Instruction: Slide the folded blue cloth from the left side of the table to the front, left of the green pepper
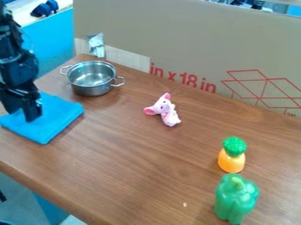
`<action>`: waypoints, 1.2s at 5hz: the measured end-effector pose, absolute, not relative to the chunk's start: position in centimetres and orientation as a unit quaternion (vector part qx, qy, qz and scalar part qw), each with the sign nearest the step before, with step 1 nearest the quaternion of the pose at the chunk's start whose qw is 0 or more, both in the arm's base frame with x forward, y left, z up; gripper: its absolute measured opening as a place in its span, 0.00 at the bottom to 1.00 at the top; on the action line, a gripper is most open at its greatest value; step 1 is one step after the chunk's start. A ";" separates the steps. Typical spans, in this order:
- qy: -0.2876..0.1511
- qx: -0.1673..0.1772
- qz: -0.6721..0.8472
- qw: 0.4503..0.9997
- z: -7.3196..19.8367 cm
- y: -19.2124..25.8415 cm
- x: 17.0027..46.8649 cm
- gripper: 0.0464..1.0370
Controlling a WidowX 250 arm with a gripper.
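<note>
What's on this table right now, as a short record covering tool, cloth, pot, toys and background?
Tool: black tool, low at the blue cloth
Surface: brown table
Cookware: metal pot, two handles, no lid on
Soft toy: pink stuffed animal, mid-table
Toy food: orange pineapple with green top, beside green pepper
Background: cardboard with red print

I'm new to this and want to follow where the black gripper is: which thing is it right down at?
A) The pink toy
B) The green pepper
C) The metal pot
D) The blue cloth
D: the gripper hangs low at the blue cloth, while the metal pot stands beside it on the table.
</note>
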State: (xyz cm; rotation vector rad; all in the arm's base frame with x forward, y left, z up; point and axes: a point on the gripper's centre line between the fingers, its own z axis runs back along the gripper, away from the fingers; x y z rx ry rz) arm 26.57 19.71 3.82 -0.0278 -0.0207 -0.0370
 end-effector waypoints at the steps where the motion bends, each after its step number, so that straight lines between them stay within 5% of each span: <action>1: -0.011 -0.013 -0.038 0.999 3.3 17.7 27.6 0.96; 3: 0.020 0.042 -0.034 0.998 2.2 17.5 27.7 0.96; 6: 0.023 0.019 -0.120 0.992 0.2 7.8 26.7 0.96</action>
